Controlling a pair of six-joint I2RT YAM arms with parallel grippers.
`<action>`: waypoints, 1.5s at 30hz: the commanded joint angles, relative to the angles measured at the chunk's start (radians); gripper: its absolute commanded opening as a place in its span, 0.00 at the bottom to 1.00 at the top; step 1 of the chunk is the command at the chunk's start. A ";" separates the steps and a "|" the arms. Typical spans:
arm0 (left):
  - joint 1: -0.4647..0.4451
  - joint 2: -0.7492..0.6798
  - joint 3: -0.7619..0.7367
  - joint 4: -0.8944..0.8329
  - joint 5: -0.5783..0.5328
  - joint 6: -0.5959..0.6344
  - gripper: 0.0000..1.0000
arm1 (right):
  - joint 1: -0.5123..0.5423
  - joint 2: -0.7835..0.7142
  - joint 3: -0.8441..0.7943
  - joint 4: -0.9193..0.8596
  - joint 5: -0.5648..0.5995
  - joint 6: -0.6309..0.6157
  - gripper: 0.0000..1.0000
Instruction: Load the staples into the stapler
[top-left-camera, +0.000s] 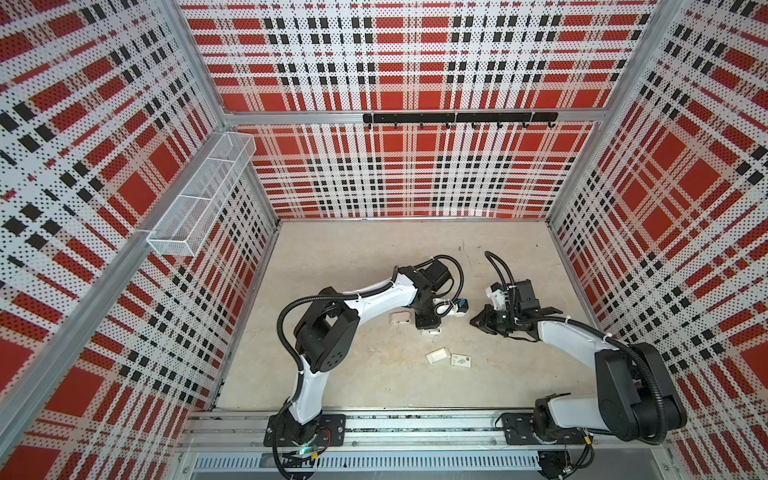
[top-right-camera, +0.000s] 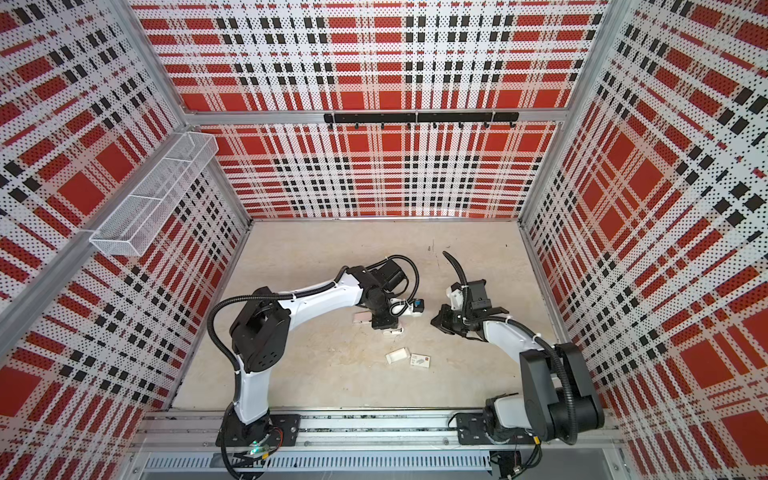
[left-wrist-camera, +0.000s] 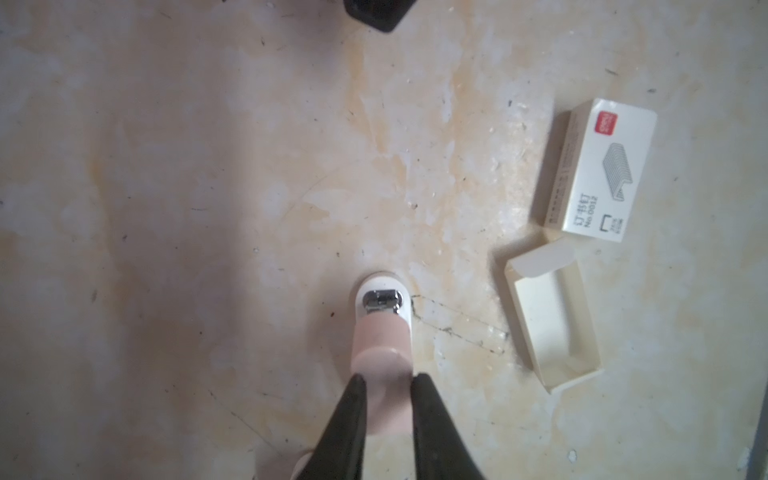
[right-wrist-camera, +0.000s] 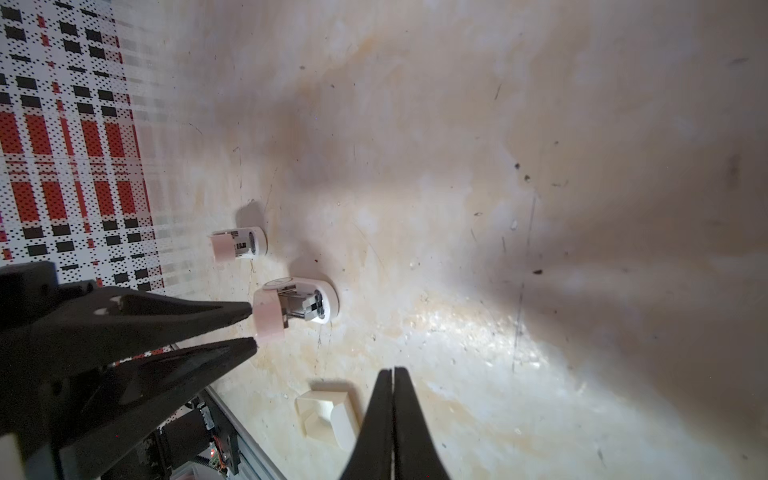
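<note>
Holds the left end effector part open just over the stapler's (left-wrist-camera: 382, 332) lifted pink lid, mid table (top-left-camera: 353, 270), nose toward the right; has the right end effector (right-wrist-camera: 392, 370) pinched shut alongside, seemingly empty; shows no loose staples, tray (left-wrist-camera: 557, 324) bare

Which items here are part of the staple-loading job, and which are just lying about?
Job: pink stapler, below the left claw; empty white tray; printed staple sleeve.
Lying about: second pink stapler; wire basket; hook rail.
</note>
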 joint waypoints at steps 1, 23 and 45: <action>-0.001 0.028 0.022 0.008 0.002 0.005 0.25 | -0.005 -0.010 -0.024 0.034 -0.015 -0.019 0.07; -0.022 0.095 0.070 -0.004 -0.016 0.007 0.24 | -0.005 0.020 -0.058 0.098 -0.041 -0.010 0.06; -0.039 0.136 0.028 -0.015 -0.084 0.033 0.21 | -0.005 0.025 -0.066 0.105 -0.036 -0.016 0.06</action>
